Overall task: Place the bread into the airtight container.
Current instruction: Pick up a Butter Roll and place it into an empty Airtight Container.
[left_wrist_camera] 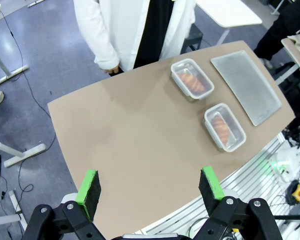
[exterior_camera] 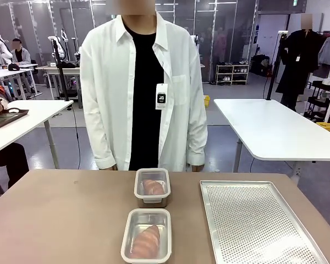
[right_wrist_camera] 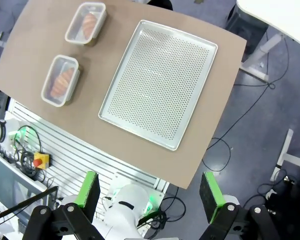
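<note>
Left black two-finger gripper (left_wrist_camera: pixel 150 192) is showing flat green rectangular pads (left_wrist_camera: pixel 88 188) on black linkage arms joined by round silver pivot bolts. Right black two-finger gripper (right_wrist_camera: pixel 151 196) is showing the same green pads (right_wrist_camera: pixel 88 189) and bolted black links; below it a white rounded robot base (right_wrist_camera: pixel 128 205) is glowing green at one edge.

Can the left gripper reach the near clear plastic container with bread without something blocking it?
Probably yes. The left gripper hangs open high above the brown table, and nothing stands between it and the near clear plastic container with bread.
</note>
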Robot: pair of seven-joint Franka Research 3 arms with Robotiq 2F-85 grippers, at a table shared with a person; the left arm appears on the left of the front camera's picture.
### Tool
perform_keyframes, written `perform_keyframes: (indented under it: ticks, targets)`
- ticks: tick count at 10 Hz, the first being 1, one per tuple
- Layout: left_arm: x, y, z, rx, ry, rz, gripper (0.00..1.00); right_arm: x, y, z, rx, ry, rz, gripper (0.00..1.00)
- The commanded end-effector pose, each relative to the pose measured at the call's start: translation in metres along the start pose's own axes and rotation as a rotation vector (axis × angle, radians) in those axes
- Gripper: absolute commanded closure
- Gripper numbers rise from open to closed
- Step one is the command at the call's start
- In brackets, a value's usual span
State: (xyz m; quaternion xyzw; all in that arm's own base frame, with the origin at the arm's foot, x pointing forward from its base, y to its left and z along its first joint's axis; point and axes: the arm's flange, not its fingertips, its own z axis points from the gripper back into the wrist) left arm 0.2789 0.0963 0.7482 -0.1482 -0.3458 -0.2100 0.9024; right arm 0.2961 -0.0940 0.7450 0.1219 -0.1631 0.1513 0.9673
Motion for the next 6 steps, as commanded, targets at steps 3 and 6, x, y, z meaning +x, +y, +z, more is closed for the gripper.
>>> perform_keyframes:
  ticks: [3, 6]
  targets:
    - [0.0007, -0.0009, 0.0012, -0.011, -0.005, -0.013, 0.00, -0.0014, 0.0013, -0.0020, -0.004, -0.013, 0.004, 0.00]
    - [0.0007, -0.0009, 0.0012, -0.011, -0.005, -0.013, 0.00, -0.0014, 0.0013, -0.0020, -0.004, -0.013, 0.004, 0.00]
